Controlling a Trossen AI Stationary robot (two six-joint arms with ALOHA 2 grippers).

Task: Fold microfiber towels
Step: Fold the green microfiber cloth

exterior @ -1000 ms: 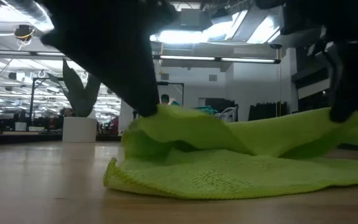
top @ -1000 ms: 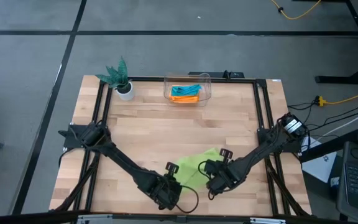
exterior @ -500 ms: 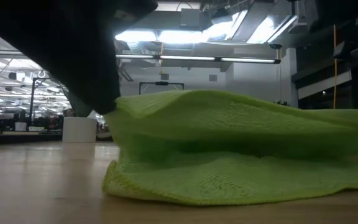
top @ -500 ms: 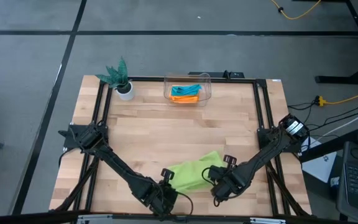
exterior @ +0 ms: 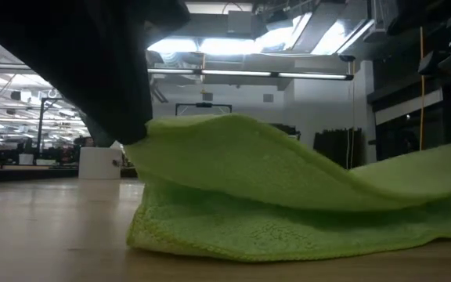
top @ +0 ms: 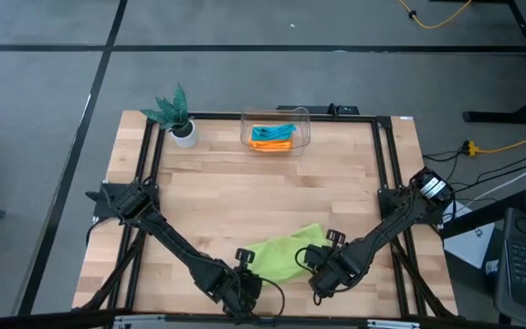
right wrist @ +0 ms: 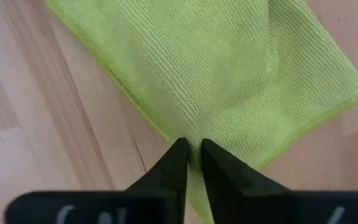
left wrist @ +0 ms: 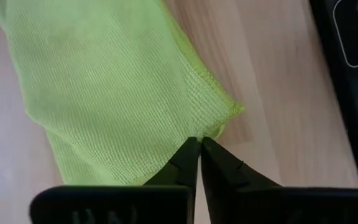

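Down at the near edge of the table [top: 208, 196], the lime green towel [top: 286, 253] lies doubled over on itself, one fold still being made, its upper layer held up off the table. At its left corner the left gripper [left wrist: 199, 144] pinches the hem with fingers closed; at the other corner the right gripper [right wrist: 190, 149] shows a slim gap between its fingers over the cloth, and I can't tell whether it grips. Count: one green towel out front, and in the clear bin [top: 277, 130] at the far edge, teal and orange cloth [top: 272, 136], number unclear from here. One plant [top: 177, 114] too. My read: early days, the binned towels not yet started.
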